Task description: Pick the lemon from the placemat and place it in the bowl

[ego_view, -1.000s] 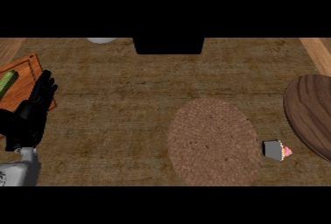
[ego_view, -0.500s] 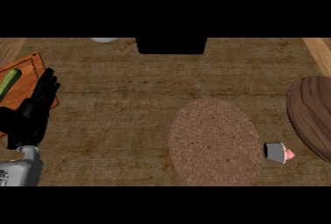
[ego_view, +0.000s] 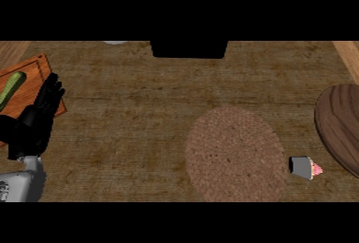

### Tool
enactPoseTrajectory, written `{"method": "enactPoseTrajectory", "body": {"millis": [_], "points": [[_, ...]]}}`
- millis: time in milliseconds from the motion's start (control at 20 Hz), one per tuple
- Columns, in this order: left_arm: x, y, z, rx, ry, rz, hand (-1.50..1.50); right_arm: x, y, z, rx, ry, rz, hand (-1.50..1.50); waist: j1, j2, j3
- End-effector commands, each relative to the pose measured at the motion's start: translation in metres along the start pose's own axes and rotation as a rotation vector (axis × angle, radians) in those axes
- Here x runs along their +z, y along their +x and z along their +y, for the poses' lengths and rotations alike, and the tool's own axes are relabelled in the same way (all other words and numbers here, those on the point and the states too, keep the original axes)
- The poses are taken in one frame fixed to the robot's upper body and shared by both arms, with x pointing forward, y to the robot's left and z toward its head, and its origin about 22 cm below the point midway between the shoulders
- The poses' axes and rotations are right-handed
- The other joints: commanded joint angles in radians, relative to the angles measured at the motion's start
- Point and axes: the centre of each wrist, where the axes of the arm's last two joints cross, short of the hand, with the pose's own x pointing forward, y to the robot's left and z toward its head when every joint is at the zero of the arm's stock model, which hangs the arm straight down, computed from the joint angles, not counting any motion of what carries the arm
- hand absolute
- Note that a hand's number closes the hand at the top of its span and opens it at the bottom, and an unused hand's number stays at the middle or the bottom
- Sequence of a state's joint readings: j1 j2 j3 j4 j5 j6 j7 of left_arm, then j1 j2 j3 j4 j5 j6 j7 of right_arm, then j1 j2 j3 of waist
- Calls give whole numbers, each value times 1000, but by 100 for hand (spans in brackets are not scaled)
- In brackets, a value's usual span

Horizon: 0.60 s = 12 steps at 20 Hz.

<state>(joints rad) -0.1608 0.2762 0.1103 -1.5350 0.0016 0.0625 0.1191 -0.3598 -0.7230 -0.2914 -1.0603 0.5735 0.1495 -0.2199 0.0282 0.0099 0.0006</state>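
Head view showing left hand [ego_view: 35, 124] resting at left edge, fingers straight, holding nothing. Not spotting any lemon on the placemat [ego_view: 235, 154], only a cupcake [ego_view: 306, 167] beside it. Probably needing a search before reaching toward bowl [ego_view: 341, 126].

cupcake [ego_view: 306, 167], cutting board [ego_view: 28, 78], cucumber [ego_view: 11, 88]

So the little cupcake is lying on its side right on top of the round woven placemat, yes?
Not quite. In the head view the cupcake does lie on its side, but it is on the bare counter just to the right of the round woven placemat, between it and the wooden bowl, not on top of the mat.
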Motion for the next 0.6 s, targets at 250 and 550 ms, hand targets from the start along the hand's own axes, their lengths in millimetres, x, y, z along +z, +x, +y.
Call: {"method": "enactPoseTrajectory", "body": {"millis": [250, 550], "points": [[-4, 2, 6, 6, 0, -8, 0, -13, -48, 24, -114, 202, 8, -150, -1, -1, 2], [-2, 6, 1, 12, 10, 15, 0, -13, -60, 9, -615, -7, -73, -150, -17, -7, 4]]}}
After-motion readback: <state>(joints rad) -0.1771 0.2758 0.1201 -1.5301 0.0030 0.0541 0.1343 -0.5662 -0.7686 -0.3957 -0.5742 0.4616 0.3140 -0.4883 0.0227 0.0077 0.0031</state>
